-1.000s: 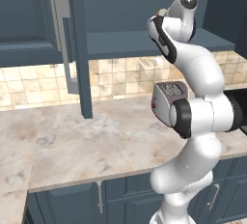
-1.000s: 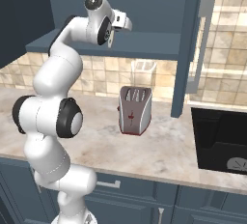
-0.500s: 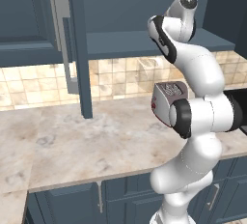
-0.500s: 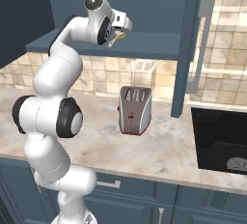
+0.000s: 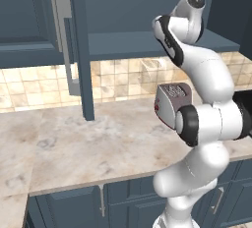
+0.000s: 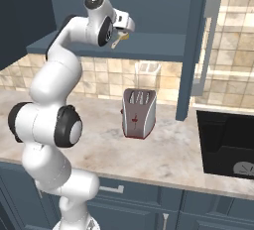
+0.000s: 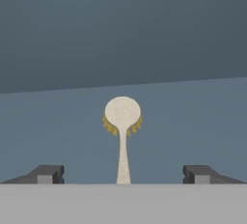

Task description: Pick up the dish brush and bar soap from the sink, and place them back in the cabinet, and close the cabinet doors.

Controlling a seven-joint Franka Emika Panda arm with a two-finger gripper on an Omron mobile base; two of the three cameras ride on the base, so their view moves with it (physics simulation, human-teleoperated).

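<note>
From the left base view we have the arm reaching up into the open cabinet (image 5: 147,42), over the red-and-silver toaster (image 5: 172,103) on the counter. Over on the right base view the gripper (image 6: 121,30) sits at the shelf edge, a speck of yellow brush just beneath it, where a second ago it was clamped shut. And in the hand view the jaws have sprung wide, holding nothing, with the dish brush (image 7: 122,121) lying loose on the shelf between them: brush delivered, we reckon, soap next.

Showing beige tiled backsplash (image 5: 118,77), marble counter (image 5: 88,148), low blue cabinets (image 6: 198,214) below, toaster (image 6: 139,113) standing on counter.
</note>
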